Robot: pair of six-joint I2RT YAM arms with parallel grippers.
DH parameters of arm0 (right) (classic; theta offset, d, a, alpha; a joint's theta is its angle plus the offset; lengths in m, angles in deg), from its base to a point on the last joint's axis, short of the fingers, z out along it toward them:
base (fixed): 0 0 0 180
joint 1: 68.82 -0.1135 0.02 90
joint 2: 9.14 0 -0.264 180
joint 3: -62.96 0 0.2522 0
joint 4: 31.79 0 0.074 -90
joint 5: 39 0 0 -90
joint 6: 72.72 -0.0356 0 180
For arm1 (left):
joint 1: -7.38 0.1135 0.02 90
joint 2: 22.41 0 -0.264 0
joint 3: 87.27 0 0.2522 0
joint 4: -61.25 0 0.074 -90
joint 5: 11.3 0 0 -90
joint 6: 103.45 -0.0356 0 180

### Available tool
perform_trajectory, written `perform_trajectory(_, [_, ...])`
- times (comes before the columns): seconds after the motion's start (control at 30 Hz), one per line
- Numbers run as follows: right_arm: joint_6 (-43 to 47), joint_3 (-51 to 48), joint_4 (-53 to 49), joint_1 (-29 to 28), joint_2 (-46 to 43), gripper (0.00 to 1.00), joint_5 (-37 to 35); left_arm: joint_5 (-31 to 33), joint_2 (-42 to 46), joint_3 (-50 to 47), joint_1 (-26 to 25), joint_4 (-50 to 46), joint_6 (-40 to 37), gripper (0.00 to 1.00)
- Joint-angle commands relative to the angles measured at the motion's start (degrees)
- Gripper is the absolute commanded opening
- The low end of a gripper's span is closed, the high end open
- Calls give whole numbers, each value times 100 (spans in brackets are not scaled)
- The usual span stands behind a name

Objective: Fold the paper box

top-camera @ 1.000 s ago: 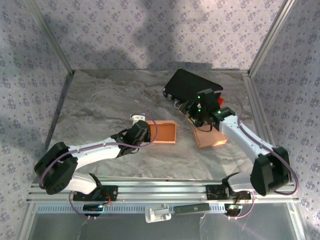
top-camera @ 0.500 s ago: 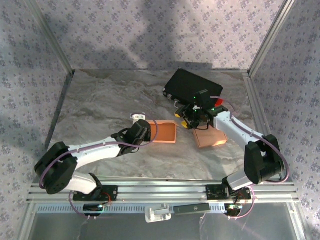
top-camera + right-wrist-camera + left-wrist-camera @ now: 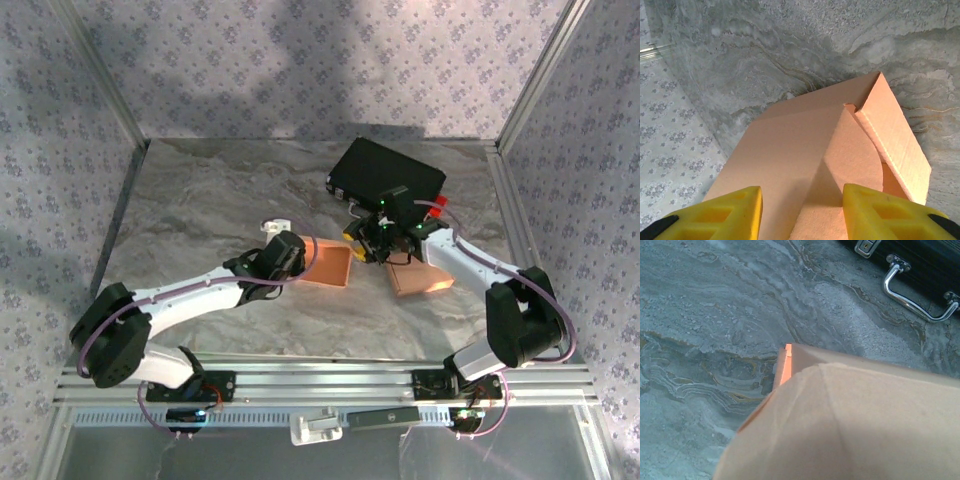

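The orange-tan cardboard paper box (image 3: pixel 332 266) sits near the middle of the grey marble-patterned bench (image 3: pixel 200 200), half folded, with its open side up. The left fingers (image 3: pixel 288 252) are fully closed at the box's left end, pinching its wall there. In the left wrist view the cardboard sits very close to the lens, one folded corner (image 3: pixel 786 360) pointing at the bench. The yellow right fingers (image 3: pixel 875 212) stand partly apart over the box's right end. A rounded flap (image 3: pixel 850 155) lies beneath the gap, and they grip nothing. A separate cardboard piece (image 3: pixel 420 278) lies just right of the box. A black hard case (image 3: pixel 388 172) with a metal handle (image 3: pixel 912 295) rests toward the bench's far right corner.
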Motion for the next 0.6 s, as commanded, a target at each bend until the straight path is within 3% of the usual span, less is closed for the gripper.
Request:
perform_trajectory(0.0, [-205, -31, 184, -56, 91, 45, 37, 35, -107, 205, -52, -203, 320, 4])
perform_trajectory(0.57, [-3, -136, 432, -73, 363, 34, 79, -237, -239, -279, -43, 838, 190, 7])
